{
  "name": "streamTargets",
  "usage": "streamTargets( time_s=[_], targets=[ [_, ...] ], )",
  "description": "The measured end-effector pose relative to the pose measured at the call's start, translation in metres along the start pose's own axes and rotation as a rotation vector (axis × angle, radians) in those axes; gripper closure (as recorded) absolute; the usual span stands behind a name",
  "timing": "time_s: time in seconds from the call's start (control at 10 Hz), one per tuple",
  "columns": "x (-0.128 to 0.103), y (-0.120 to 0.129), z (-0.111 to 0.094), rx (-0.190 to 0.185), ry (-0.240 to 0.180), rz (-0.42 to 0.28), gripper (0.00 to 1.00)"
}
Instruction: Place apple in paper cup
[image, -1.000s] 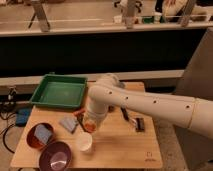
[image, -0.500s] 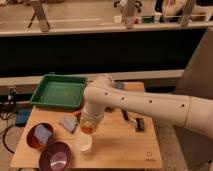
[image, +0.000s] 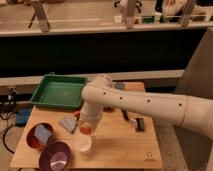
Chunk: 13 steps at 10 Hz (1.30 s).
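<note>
Gripper (image: 86, 124) hung at 12 o'clock of small white paper cup (image: 82, 144), fingers pinching small round yellow-orange apple (image: 86, 130). Probably held there to align the drop.

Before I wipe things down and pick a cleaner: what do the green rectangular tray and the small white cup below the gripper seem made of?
Green rectangular tray: probably plastic, uniform colour, moulded raised rim. Small white cup: likely paper, matte, plain; foam possible. The gripper sits just above it, at the yellow-orange apple.
</note>
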Motion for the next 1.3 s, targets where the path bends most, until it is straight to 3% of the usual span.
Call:
streamTargets(
  time_s=[0.1,0.3,0.7,0.9,1.1,1.3],
  targets=[
    [-0.001,0.000,0.000,0.002,0.001,-0.010,1.00],
    [-0.005,-0.004,-0.013,0.040,0.021,-0.028,1.00],
    [-0.024,-0.008,-0.068,0.117,0.051,-0.086,1.00],
    [-0.033,-0.011,-0.072,0.120,0.011,-0.146,1.00],
    [-0.042,-0.014,-0.057,0.098,-0.084,-0.259,1.00],
    [-0.045,-0.014,-0.045,0.087,-0.144,-0.313,0.99]
  ],
)
